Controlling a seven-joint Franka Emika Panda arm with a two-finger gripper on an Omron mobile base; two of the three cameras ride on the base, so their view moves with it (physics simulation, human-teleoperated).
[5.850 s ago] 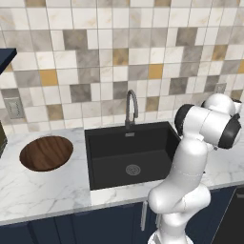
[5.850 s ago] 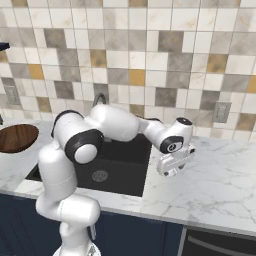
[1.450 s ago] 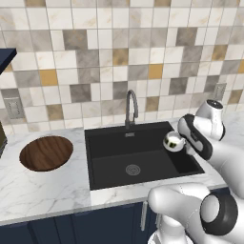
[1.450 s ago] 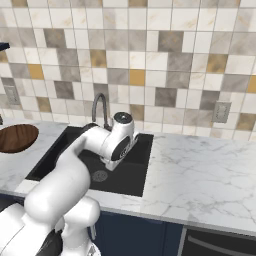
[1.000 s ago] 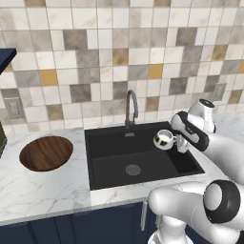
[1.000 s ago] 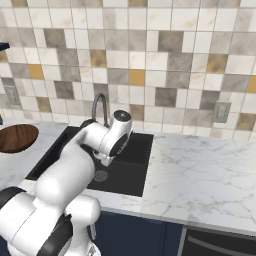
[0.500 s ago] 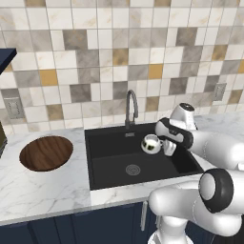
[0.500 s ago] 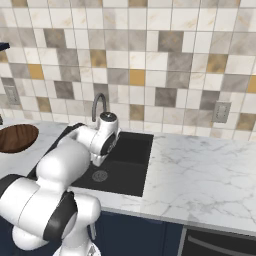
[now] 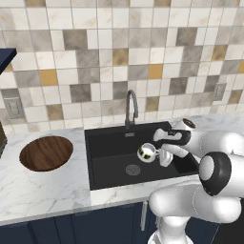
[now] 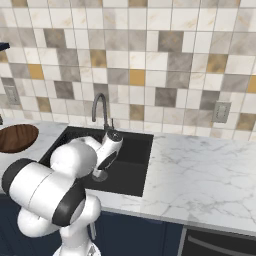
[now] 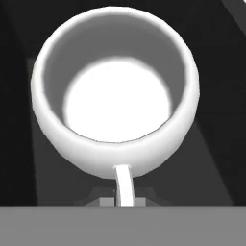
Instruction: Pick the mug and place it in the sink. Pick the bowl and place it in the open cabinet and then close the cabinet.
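Note:
My gripper (image 9: pixel 160 155) is shut on the handle of the small white mug (image 9: pixel 146 152), which hangs tilted above the floor of the black sink (image 9: pixel 107 145), just right of the round drain (image 9: pixel 133 169). In the hand view the mug (image 11: pixel 115 96) opens toward the camera, its thin handle (image 11: pixel 123 185) pinched at my gripper (image 11: pixel 123 200). From the right base view my own arm covers the mug over the sink (image 10: pixel 135 150). The dark wooden bowl (image 9: pixel 46 153) lies on the marble left of the basin, also the bowl (image 10: pixel 17 137). A navy corner of the cabinet (image 9: pixel 5 55) shows at top left.
A curved grey tap (image 9: pixel 131 102) rises behind the basin, close to my wrist. White marble counter (image 10: pixel 200 170) stretches to the right of the sink. Wall outlets (image 9: pixel 13 108) (image 10: pixel 220 112) sit on the tiled backsplash.
My arm has swung left from the right rim toward the middle of the basin and lower, carrying the mug with it. The bowl has not moved.

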